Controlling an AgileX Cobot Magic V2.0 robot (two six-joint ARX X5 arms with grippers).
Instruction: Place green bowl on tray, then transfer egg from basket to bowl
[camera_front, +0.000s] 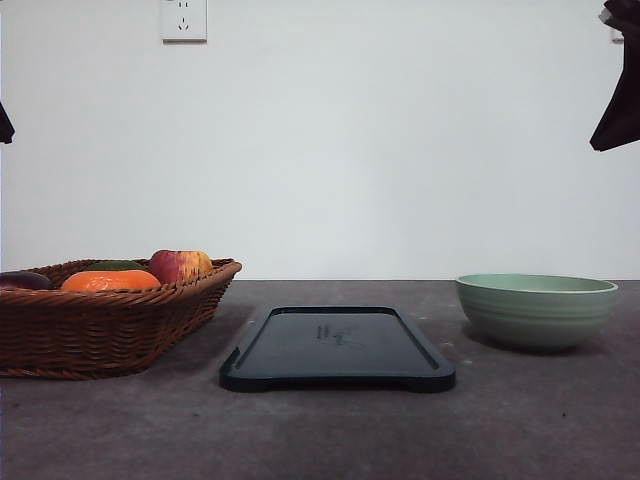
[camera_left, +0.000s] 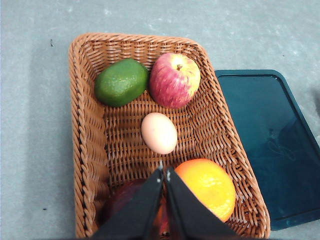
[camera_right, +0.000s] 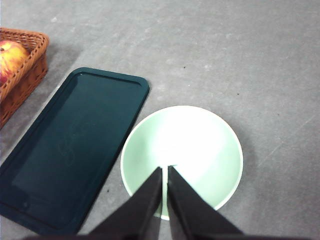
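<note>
Now | 1 egg (camera_left: 159, 133) | 1 bowl (camera_front: 536, 309) | 1 tray (camera_front: 337, 349) | both hands clenched, empty

In the front view the basket (camera_front: 110, 320) runs off the left edge, its wall hiding the egg (camera_left: 159, 133); a dark fruit (camera_front: 22, 281) at far left is too cropped to name; in the left wrist view the left gripper (camera_left: 164, 172) covers a reddish fruit (camera_left: 125, 197) at lower centre; the tray (camera_left: 272, 145) is cut by the right edge.
</note>
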